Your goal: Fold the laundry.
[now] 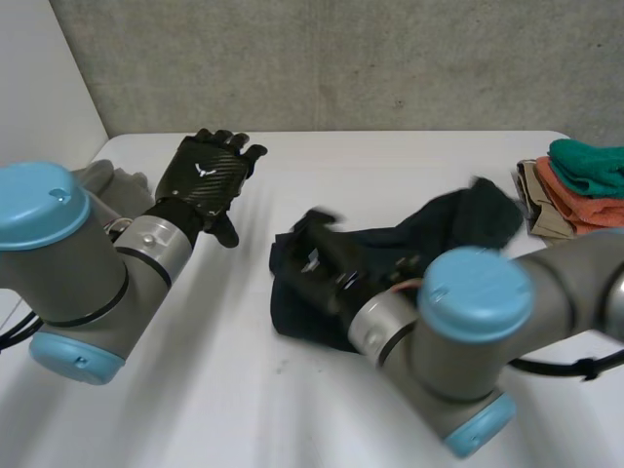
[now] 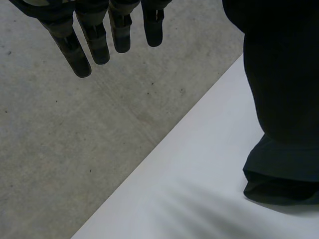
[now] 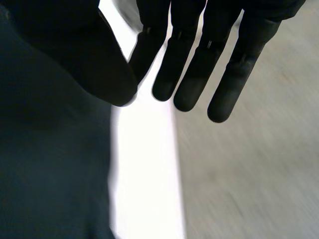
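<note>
The dark garment (image 1: 458, 219) is lying bunched on the mid worktop (image 1: 390, 161), with the right hand (image 1: 327, 271) moving straight-fingered above its left end and the left hand (image 1: 207, 175) hovering spread well left, so any lift is likely risking ungripped cloth slipping off.

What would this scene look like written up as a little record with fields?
Surface: white table
Item being folded: dark garment, crumpled in a heap mid-table
Left hand: apart from the garment, fingers straight, holding nothing
Right hand: at the garment, fingers straight
Stack at the robot's right: teal cloth on top, orange cloth below it, beige cloth lowest
</note>
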`<state>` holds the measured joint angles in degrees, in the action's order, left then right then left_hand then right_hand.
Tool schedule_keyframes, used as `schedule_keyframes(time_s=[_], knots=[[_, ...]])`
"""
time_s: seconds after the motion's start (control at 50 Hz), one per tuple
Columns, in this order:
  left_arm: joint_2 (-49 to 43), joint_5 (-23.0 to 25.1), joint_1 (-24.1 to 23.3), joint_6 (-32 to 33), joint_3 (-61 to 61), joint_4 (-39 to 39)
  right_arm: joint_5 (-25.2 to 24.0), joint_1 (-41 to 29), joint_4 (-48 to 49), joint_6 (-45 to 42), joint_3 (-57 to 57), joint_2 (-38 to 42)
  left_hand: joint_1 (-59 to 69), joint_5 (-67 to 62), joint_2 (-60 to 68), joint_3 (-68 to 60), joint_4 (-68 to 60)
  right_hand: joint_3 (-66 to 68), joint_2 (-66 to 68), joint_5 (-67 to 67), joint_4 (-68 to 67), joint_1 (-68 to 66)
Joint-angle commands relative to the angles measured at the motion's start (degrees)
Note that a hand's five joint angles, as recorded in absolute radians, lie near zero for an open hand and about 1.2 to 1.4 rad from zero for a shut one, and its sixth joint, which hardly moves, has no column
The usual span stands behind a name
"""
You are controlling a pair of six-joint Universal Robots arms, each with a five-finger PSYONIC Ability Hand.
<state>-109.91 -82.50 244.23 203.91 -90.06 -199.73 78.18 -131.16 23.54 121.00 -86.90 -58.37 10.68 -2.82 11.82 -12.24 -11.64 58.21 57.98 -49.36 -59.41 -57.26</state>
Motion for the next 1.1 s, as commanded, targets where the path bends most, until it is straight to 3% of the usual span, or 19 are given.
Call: schedule_keyframes(time_s=[0.02, 0.06, 0.12, 0.14, 0.22, 0.3, 0.36, 0.38, 0.48, 0.6, 0.8, 0.88, 0.9, 0.94, 1.1], knots=[[2.76, -0.20, 0.72, -1.31, -1.70, 0.13, -2.85, -3.67, -1.66, 0.37, -0.29, 3.27, -0.68, 2.82, -1.82, 2.24, 1.64, -45.59, -45.35, 46.74, 46.78, 44.63], [3.12, -0.20, 0.81, -1.93, -1.35, 0.04, -2.77, -3.67, -1.75, 3.44, -0.90, 1.78, -0.68, 2.82, -1.82, 2.24, 1.64, -47.78, -47.55, 48.93, 48.98, 46.83], [3.30, -0.20, 0.89, -4.21, -0.12, -0.14, -2.68, -1.30, -1.83, 15.37, -2.48, -5.68, -0.68, 2.82, -1.82, 2.24, 1.64, -48.21, -47.98, 49.36, 49.41, 47.26], [3.38, -0.20, 0.81, -4.83, 0.49, -0.14, -3.03, 1.23, -1.75, 23.93, -3.53, -9.97, -0.68, 2.82, -1.82, 2.24, 1.64, -48.21, -47.98, 49.36, 49.41, 47.26], [3.21, -0.29, 0.11, -7.38, 4.36, 0.65, -2.86, 7.21, -2.09, 43.63, -4.51, -16.23, -0.68, 2.82, -1.82, 2.24, 1.64, -48.21, -47.98, 49.36, 49.41, 47.26], [2.42, -0.29, -1.04, -8.70, 6.30, 2.06, -1.54, 14.40, -5.94, 51.96, -5.03, -19.40, -0.68, 2.82, -1.82, 2.24, 1.64, -48.21, -47.98, 49.36, 49.41, 47.26], [1.36, -0.29, -2.70, -9.14, 6.56, 2.32, 0.13, 20.04, -11.31, 50.13, -5.21, -20.56, -0.68, 2.82, -1.82, 2.24, 1.64, -48.21, -47.98, 49.36, 49.41, 47.26], [1.01, -0.29, -3.23, -9.05, 6.48, 2.33, 1.18, 23.37, -14.72, 48.21, -5.47, -20.21, -0.68, 2.82, -1.82, 2.24, 1.64, -42.66, -42.42, 43.81, 43.85, 41.70], [0.22, -0.29, -6.92, -8.79, 5.78, 2.33, 1.02, 31.39, -21.43, 39.86, -8.81, -19.50, -0.68, 2.82, -1.82, 2.24, 1.64, -38.37, -38.14, 39.52, 39.57, 37.42], [-0.13, -0.20, -7.28, -8.79, 4.63, 2.33, -4.50, 39.29, -17.67, 28.17, -16.36, -16.26, -0.68, 2.82, -1.82, 2.24, 1.64, -38.20, -37.97, 39.35, 39.40, 37.25], [-1.36, -0.11, -7.10, -8.79, 4.19, 2.06, -12.96, 44.41, -10.10, 24.64, -18.48, -9.66, -0.68, 2.82, -1.82, 2.24, 1.64, -34.01, -33.77, 35.16, 35.20, 33.05], [-1.45, -0.11, -7.10, -8.88, 4.19, 2.06, -13.75, 44.50, -8.61, 24.64, -17.34, -7.12, -0.68, 2.82, -1.82, 2.24, 1.64, -21.12, -20.88, 22.27, 22.31, 20.17], [-1.45, -0.11, -7.10, -8.79, 4.10, 2.06, -13.66, 44.50, -7.99, 24.64, -17.08, -6.59, -0.68, 2.82, -1.82, 2.24, 1.64, -12.72, -12.49, 13.87, 13.91, 11.77], [-1.45, -0.20, -7.01, -8.79, 4.10, 2.06, -13.32, 44.50, -6.67, 24.55, -16.64, -5.97, -0.68, 2.82, -1.82, 2.24, 1.64, 18.14, 18.37, -16.99, -16.94, -19.09], [-0.84, -0.11, -7.02, -8.79, 2.52, 2.06, -9.01, 43.97, -3.59, 21.57, -16.38, -7.28, -0.68, 2.82, -1.82, 2.24, 1.64, 21.79, 22.02, -20.64, -20.59, -22.74]])
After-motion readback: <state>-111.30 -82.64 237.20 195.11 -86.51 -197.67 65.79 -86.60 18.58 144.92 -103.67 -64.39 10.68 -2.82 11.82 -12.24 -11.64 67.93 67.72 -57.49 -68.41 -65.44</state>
